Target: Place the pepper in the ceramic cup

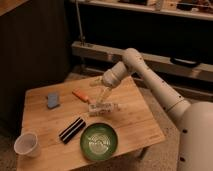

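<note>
My gripper [101, 98] hangs low over the middle of the wooden table [135, 117], just above a pale wrapped bar [107, 107]; it is open. The pepper [80, 95] lies on the table near it at 10 o'clock, apart from it. The ceramic cup [26, 145] stands upright well apart at 8 o'clock, by the table's corner. A green bowl [99, 141] sits at 6 o'clock.
</note>
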You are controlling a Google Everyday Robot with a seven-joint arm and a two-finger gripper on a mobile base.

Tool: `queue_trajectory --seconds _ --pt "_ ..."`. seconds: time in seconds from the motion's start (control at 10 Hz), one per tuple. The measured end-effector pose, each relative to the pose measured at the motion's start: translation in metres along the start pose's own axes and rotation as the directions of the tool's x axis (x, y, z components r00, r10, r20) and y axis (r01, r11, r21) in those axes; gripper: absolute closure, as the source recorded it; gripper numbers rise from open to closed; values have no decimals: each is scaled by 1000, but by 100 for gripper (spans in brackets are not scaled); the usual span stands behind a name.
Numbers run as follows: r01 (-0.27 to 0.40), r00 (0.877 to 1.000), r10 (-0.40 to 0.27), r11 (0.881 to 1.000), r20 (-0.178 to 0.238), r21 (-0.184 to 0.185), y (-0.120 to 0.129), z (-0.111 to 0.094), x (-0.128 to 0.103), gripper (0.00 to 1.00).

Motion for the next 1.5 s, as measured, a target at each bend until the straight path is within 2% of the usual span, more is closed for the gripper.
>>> queue_trajectory --seconds 1.3,1.4,1.5 --pt "0 1000 0 1000 0 -2 0 0 0 20" --pt "-4 1000 4 1000 8 -15 1 0 0 20" --pt "-26 999 27 999 37 -46 3 2 1 20"
